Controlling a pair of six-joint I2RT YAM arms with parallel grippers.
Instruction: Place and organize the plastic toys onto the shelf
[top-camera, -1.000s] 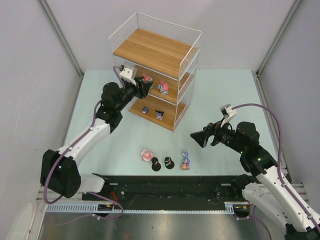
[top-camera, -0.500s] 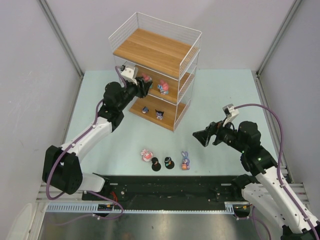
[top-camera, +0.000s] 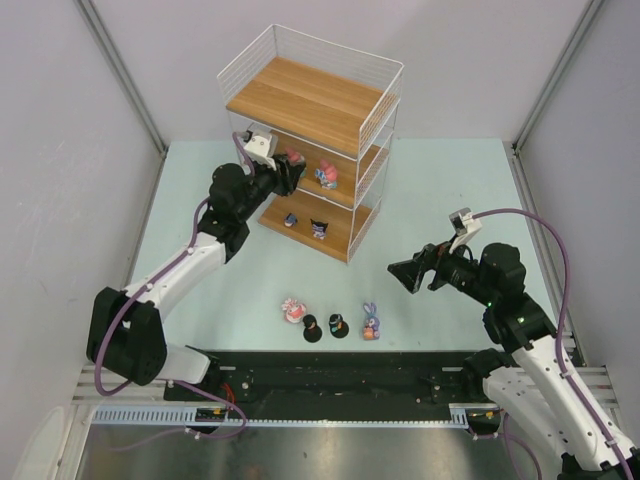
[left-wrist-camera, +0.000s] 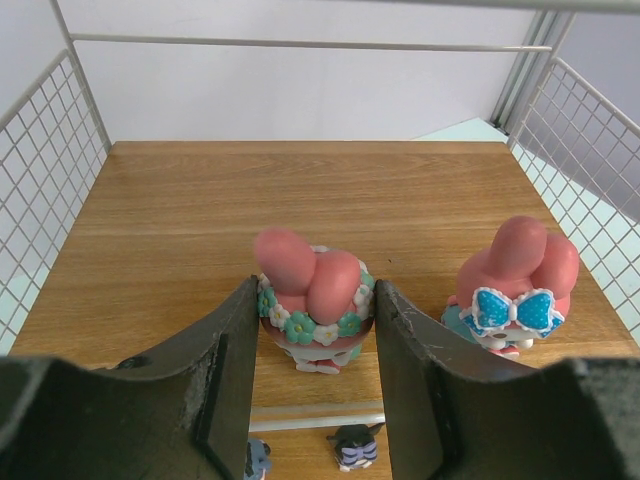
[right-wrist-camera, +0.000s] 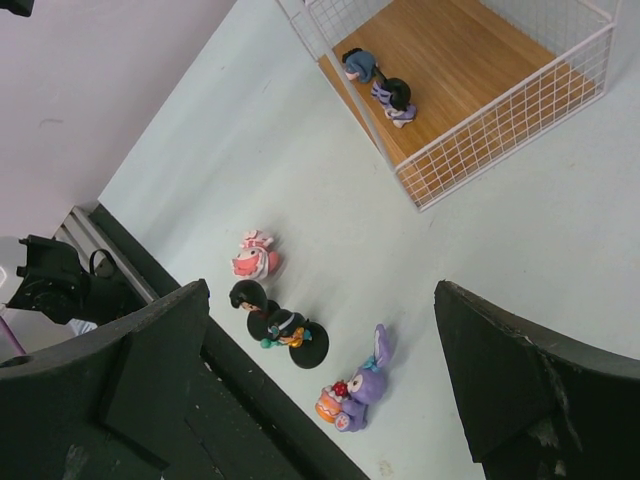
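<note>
Pink toy (left-wrist-camera: 312, 300), flower wreath round it, at front edge of middle board of shelf (top-camera: 300, 100). Contact with board unclear.
Left gripper (top-camera: 288, 172) reaches into middle tier, fingers (left-wrist-camera: 235, 350) pressed on both sides of pink toy: clamped.
Bow toy (left-wrist-camera: 515, 290) just right of it, same board, upright.
Bottom board: blue toy (top-camera: 290, 219), dark toy (top-camera: 319, 229), side by side.
Table (top-camera: 440, 190), near arm bases, in row: pink-white toy (top-camera: 292, 310), two black-base toys (top-camera: 312, 328) (top-camera: 339, 326), bunny (top-camera: 371, 323).
Right gripper (top-camera: 400, 272) over table right of shelf, jaws wide apart, nothing between.

2 toys (left-wrist-camera: 517, 285) on middle shelf (top-camera: 310, 100) board, 2 on bottom, 4 on table (top-camera: 440, 200)
</note>
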